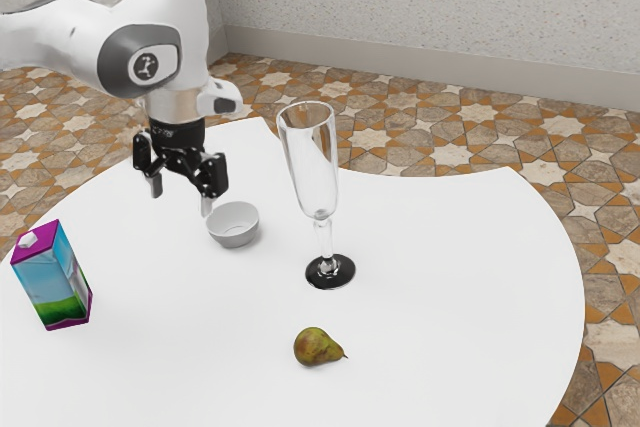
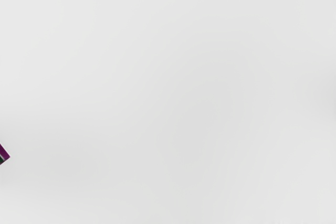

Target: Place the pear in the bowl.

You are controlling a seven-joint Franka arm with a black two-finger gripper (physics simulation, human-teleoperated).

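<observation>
White bench (image 1: 450,277) | pear (image 1: 317,347) on it, near tall glass (image 1: 316,187) | gripper (image 1: 181,197) by bowl (image 1: 233,231) – fingers spread | get pear first – go above it, then down (mind the glass!)

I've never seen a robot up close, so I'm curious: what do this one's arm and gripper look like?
The arm is smooth and white with rounded sections, a dark grey ring around a joint, and a small black emblem on a pale patch there. Near its end comes a beige-grey section. The gripper is black and blocky, with two short fingers that have light grey tips.
</observation>
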